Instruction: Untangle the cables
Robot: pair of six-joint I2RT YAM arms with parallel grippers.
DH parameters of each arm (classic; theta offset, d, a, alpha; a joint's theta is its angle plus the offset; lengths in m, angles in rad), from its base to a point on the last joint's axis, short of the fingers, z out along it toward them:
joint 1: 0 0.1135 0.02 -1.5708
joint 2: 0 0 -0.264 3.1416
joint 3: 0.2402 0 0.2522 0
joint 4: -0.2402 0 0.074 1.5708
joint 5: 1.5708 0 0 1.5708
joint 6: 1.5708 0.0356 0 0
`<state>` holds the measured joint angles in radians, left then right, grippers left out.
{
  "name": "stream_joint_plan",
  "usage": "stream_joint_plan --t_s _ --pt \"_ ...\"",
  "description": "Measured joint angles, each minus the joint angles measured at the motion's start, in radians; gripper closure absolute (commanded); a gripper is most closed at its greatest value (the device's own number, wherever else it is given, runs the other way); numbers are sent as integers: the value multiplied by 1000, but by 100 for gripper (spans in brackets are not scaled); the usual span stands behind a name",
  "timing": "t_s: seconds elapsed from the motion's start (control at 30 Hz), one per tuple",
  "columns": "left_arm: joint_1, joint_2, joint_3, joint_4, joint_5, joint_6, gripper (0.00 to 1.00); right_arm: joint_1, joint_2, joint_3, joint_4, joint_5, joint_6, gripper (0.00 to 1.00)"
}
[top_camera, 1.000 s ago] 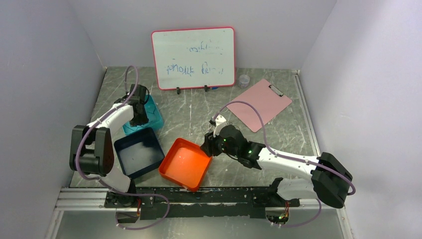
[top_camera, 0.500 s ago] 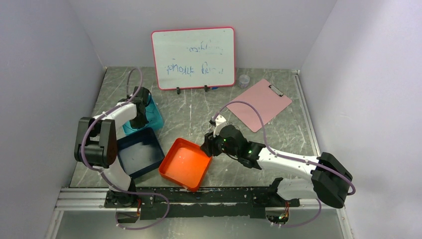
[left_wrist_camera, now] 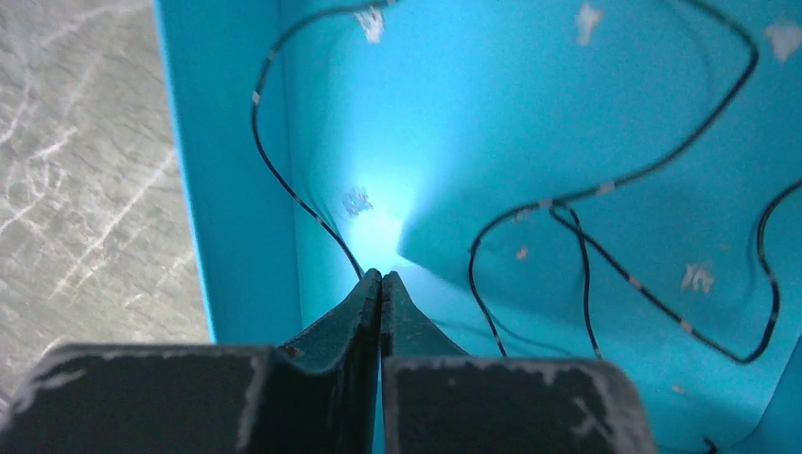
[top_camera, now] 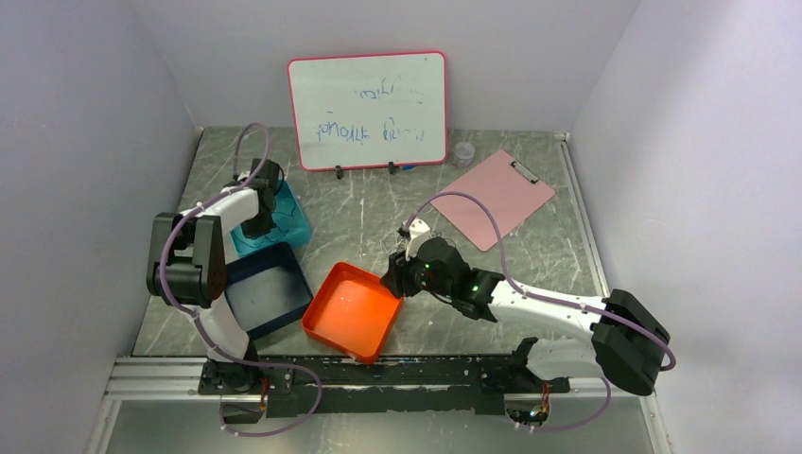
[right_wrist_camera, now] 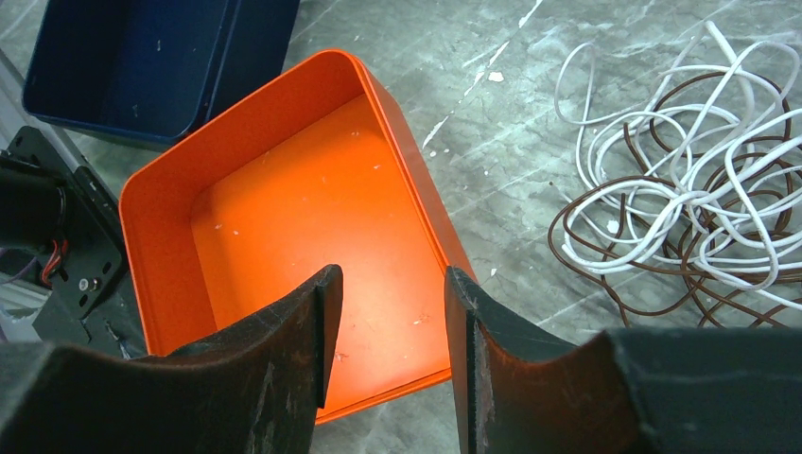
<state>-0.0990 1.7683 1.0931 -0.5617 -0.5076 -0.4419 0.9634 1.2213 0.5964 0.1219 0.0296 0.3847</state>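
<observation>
The cables (right_wrist_camera: 662, 222) are in two places. A thin black cable (left_wrist_camera: 605, 184) lies in loose curves on the floor of the teal bin (left_wrist_camera: 236, 189), ahead and to the right of the left fingers (left_wrist_camera: 369, 298). A white and brown tangle (right_wrist_camera: 695, 156) rests on the surface (right_wrist_camera: 492, 113), off to the right of the right fingers (right_wrist_camera: 293, 340).

The left fingers are pressed together, tips down near the bin's inner wall. One run of the black cable leads straight into their tips, so they appear to be pinching it. That reads as the black strand being gripped in its own bin, apart from the rest.

The right fingers are spread and carry nothing. They hang over the orange bin (right_wrist_camera: 156, 246), with the navy bin (right_wrist_camera: 123, 57) beyond them to the left. Parked there, they are clear of the knot but close enough to swing right for the next strand.

White and brown loops cross each other many times, so any pull will probably drag both colours. The empty orange and navy bins suggest one colour each, with that sorting not yet begun.
</observation>
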Motion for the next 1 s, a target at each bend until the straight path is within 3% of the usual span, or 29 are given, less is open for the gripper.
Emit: stream_joint_plan --t_s 0.3,0.47,0.57,0.73,0.8,1.0 --pt "47 8 58 54 -6 21 91 0 11 3 0 0 0 53" --pt "50 -10 59 70 26 33 67 0 25 11 -1 0 -1 52" --pt "50 -82 34 72 71 35 59 0 32 19 -2 0 -4 52" --pt "50 -270 -9 48 156 38 61 0 42 27 -2 -1 -5 52" --pt "50 -322 -19 32 185 39 66 0 48 29 0 -4 -5 52" --pt "50 -374 -65 -45 271 79 75 0 68 33 1 -18 -5 53"
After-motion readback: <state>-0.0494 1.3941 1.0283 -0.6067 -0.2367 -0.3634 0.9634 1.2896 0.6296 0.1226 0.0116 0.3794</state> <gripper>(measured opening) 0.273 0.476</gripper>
